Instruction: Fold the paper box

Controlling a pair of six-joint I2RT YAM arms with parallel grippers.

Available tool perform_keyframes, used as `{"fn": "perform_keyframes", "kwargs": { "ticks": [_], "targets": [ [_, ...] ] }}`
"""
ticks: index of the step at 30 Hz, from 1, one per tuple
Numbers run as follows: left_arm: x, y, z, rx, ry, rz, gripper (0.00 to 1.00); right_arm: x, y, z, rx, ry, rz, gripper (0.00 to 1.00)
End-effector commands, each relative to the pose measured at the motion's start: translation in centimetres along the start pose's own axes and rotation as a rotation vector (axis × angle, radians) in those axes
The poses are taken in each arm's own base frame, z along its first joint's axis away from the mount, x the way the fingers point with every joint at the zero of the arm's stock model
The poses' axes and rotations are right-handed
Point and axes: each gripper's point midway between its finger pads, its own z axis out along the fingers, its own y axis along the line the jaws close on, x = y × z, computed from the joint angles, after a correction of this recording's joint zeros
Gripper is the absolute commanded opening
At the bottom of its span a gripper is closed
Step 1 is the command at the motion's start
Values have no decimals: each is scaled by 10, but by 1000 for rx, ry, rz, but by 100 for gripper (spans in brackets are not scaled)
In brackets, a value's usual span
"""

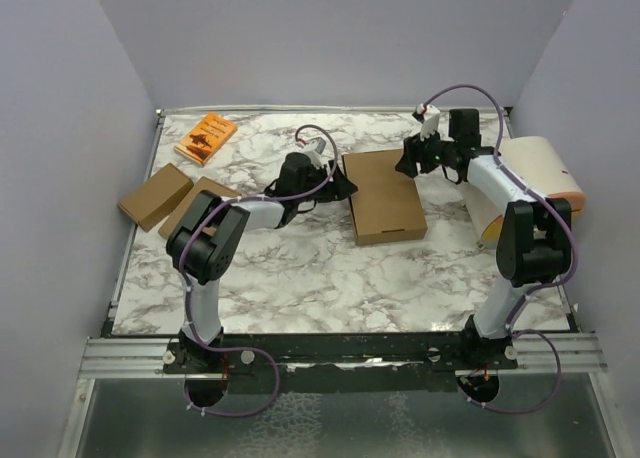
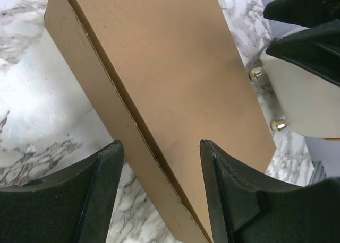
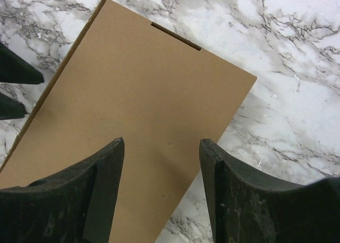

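Same build both sides: left arm (image 1: 255,214) and right arm (image 1: 497,183) have white links and chunky black joint housings. Each carries a lilac cable (image 1: 466,89) outside (big slack arcs). The left gripper fingers (image 2: 101,200) are matte black, broad, curved inside; right gripper fingers (image 3: 239,200) same, dustier.

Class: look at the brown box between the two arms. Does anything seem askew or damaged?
One thing stands out. The paper box lies closed and flat on the marble table, a gap along its long left edge, no tears visible.
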Motion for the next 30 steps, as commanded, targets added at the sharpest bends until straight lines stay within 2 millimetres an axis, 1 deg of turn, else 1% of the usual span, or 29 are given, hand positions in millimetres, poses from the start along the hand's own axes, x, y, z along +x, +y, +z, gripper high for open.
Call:
{"fn": "perform_keyframes", "kwargs": {
  "ticks": [1,3,5,9,14,15,19,23,28,30],
  "targets": [
    [12,13,19,-57,53,31,62,-1,2,3,-29,-16,17,59],
    [19,20,23,-75,74,27,61,-1,2,2,-35,-21,29,59],
    [25,27,24,-91,91,25,58,0,2,1,-50,-27,52,60],
    [34,38,23,-108,111,13,50,-3,9,-2,-110,-48,102,69],
    [37,56,9,-127,102,-29,27,-7,16,-5,-151,-82,141,71],
    [37,60,5,-132,98,-40,25,-8,15,-5,-149,-91,159,72],
    [40,72,-7,-141,93,-65,20,-4,18,0,-166,-88,252,72],
    [44,80,-14,-148,91,-87,19,7,20,7,-183,-56,332,71],
    [49,88,-20,-154,93,-108,19,26,13,15,-128,3,398,69],
    [50,89,-20,-149,94,-116,19,32,16,16,-140,28,420,68]
  ]
}}
